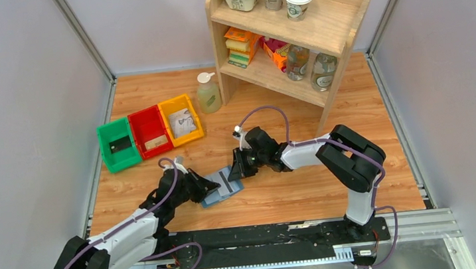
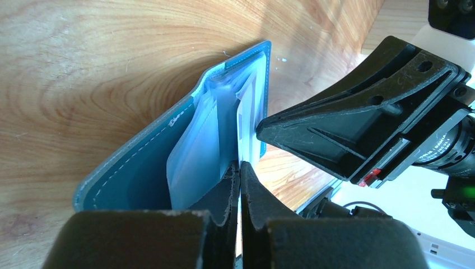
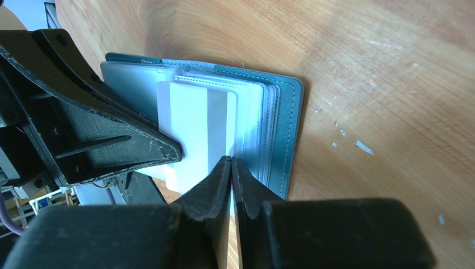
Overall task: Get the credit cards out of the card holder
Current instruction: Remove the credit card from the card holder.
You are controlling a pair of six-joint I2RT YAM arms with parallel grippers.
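The blue-grey card holder point(image 1: 214, 197) lies open on the wooden table between the two arms. In the left wrist view its clear inner pockets point(image 2: 196, 151) fan upward. My left gripper point(image 2: 240, 166) is shut on the near edge of a white credit card point(image 3: 193, 120). This card has a grey stripe and sticks out of the holder point(image 3: 283, 112). My right gripper point(image 3: 231, 161) is closing on that card's near edge. From above, the left gripper point(image 1: 211, 187) and right gripper point(image 1: 234, 172) meet over the holder, fingertips almost touching.
Green point(image 1: 118, 146), red point(image 1: 149, 132) and yellow point(image 1: 180, 119) bins sit at the back left, each with a card inside. A soap bottle point(image 1: 208, 94) and a wooden shelf point(image 1: 292, 35) with jars and packets stand behind. The other arm's fingers point(image 2: 336, 129) point(image 3: 101, 134) crowd each wrist view.
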